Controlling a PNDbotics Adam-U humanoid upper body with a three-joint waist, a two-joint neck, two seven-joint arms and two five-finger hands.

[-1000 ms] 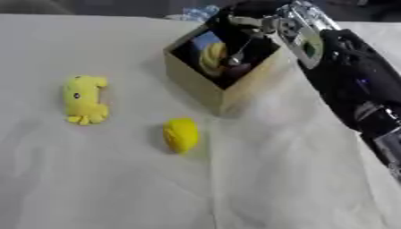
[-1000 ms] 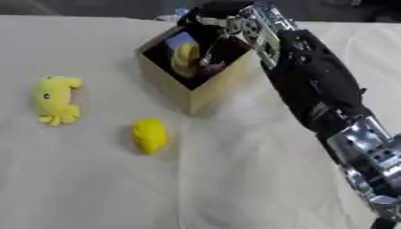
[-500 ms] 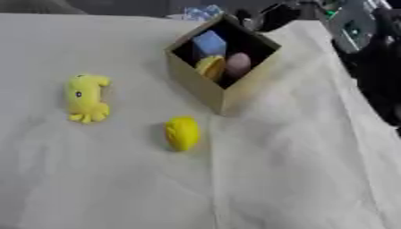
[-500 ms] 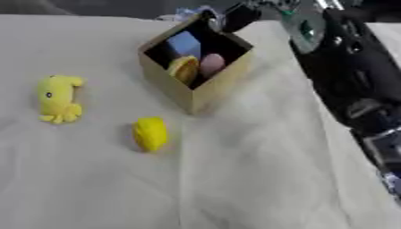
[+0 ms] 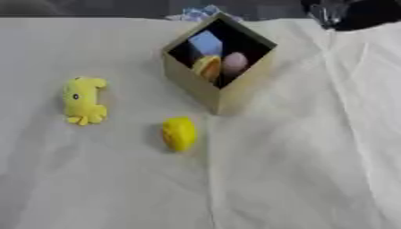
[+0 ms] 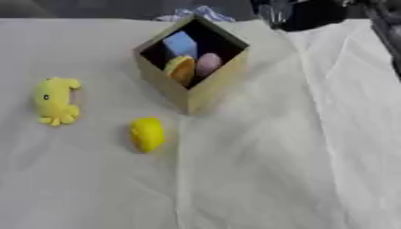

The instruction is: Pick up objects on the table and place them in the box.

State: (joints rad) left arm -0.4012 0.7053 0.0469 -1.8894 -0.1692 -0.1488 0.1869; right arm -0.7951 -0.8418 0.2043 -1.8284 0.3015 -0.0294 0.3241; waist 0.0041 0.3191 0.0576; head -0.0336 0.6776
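A tan cardboard box (image 5: 235,91) stands at the back centre of the table, upright with its open top facing up. Inside it lie a blue block (image 6: 180,44), an orange piece (image 6: 181,69) and a pink egg-shaped thing (image 6: 208,62). A yellow lemon-like object (image 5: 179,133) lies on the cloth in front of the box. At the left lies a yellow plush toy (image 5: 82,99). My right hand (image 6: 301,13) shows only as a dark blur at the top edge, behind and to the right of the box, holding nothing that I can see. My left hand shows in no view.
A white cloth (image 5: 297,179) with folds covers the table. Something crumpled, blue and white (image 6: 196,11), lies just behind the box at the far edge.
My right hand and arm have lifted out of the box and drawn back to the top right. The pink thing now lies in the box.
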